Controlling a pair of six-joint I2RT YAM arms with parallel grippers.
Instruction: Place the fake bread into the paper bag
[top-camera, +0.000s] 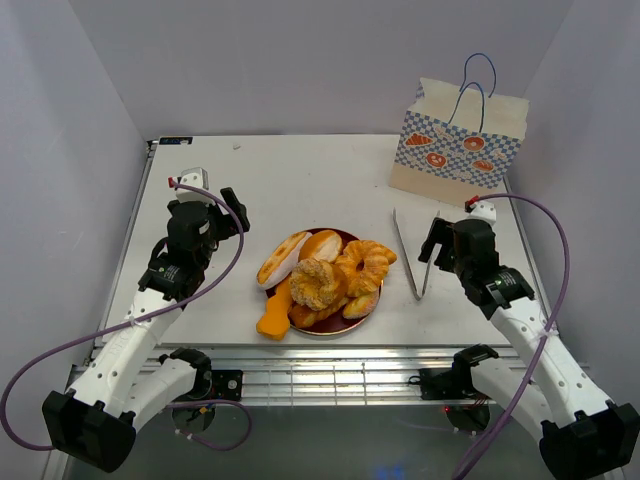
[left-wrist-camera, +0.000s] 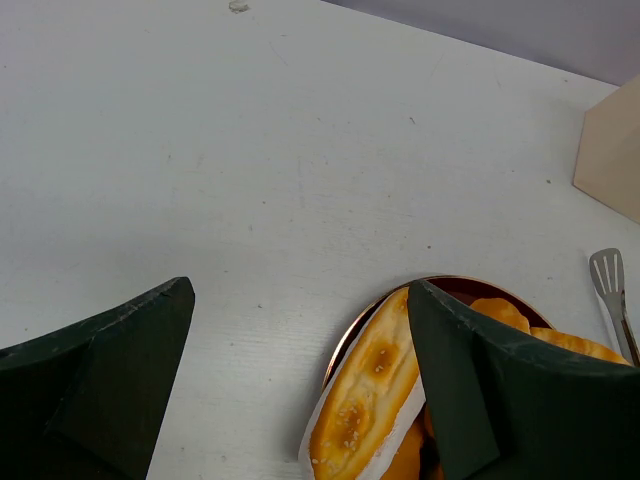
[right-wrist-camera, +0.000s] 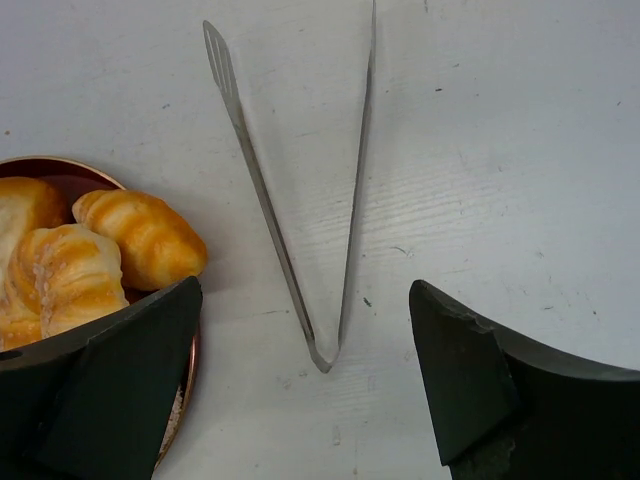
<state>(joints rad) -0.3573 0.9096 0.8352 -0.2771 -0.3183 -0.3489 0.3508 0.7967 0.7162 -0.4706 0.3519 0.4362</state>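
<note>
Left gripper (top-camera: 234, 211) angled toward plate (top-camera: 362, 317), jaws wide — right gripper (top-camera: 432, 241) over tongs (right-wrist-camera: 261, 190), jaws wide

A white, lightly scuffed table (top-camera: 300, 180) carries everything, and a dark red round plate (right-wrist-camera: 75, 183) sits near the middle of its near edge. Over the plate's left near rim, an orange wedge (top-camera: 273, 315) sticks out with its tip toward the table edge. An oval roll (top-camera: 282, 257) in a white sleeve juts out over the plate's left rim. Just right of the plate lie metal tongs (right-wrist-camera: 262, 190), flat and spread in a V, with the hinge toward the near edge and the tips pointing away. Beyond the tongs, far right of the plate, a cream paper bag (top-camera: 455, 150) with a blue checkered band stands upright. Far behind the plate to the left, a small speck (top-camera: 237, 147) marks the surface.
</note>
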